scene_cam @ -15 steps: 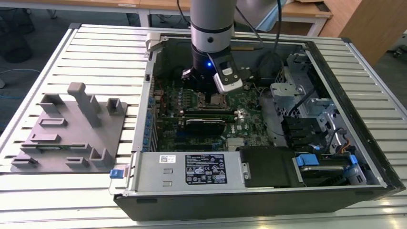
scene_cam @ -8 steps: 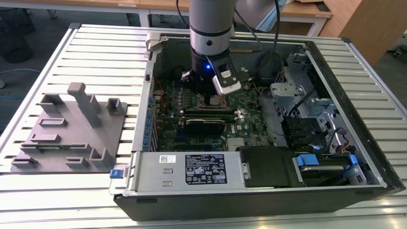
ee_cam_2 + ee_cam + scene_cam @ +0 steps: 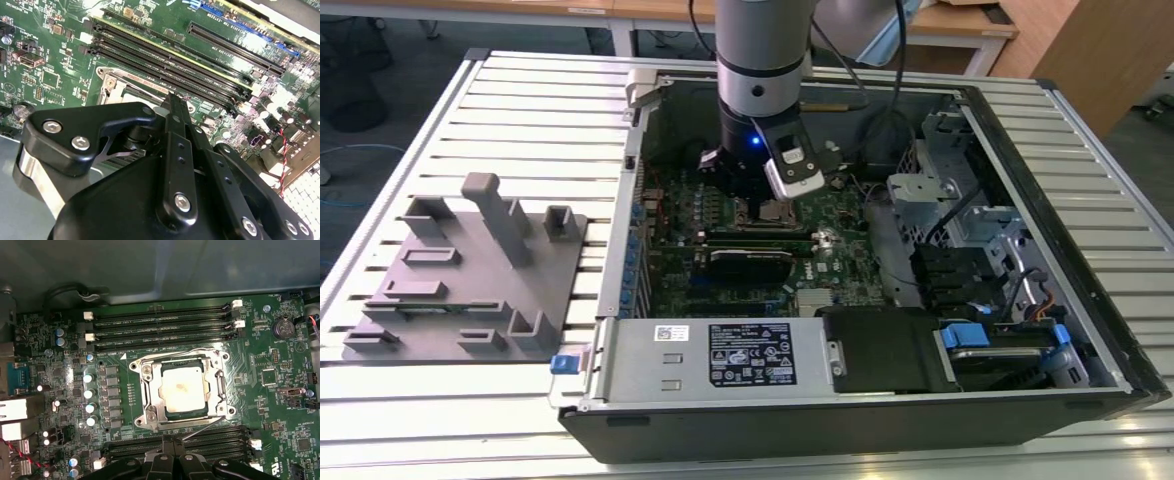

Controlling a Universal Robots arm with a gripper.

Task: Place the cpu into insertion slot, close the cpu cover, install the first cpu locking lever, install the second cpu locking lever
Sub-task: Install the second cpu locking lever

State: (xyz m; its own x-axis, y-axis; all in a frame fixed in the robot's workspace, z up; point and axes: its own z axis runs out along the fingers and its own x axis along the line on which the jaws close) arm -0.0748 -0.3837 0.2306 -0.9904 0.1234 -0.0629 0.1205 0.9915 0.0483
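- The chip lies flat in the socket on the green board, seen in the first wrist view, with the metal cover frame shut down around its silvery top.
- A thin wire lever runs slantwise from the socket's edge toward the gripper; whether it is latched I cannot tell.
- The gripper hangs just above the socket's edge, inside the open computer case on the slatted worktop. Its fingers look drawn together, narrow, with nothing plainly held between them.
- Handling, as I judge it: the chip is light, stiff and fragile, best touched by its edges only. The cover is thin sheet metal, easily bent. The lever is springy wire, slippery, and best pushed near its free end.
- The long memory slots sit close beside the socket.
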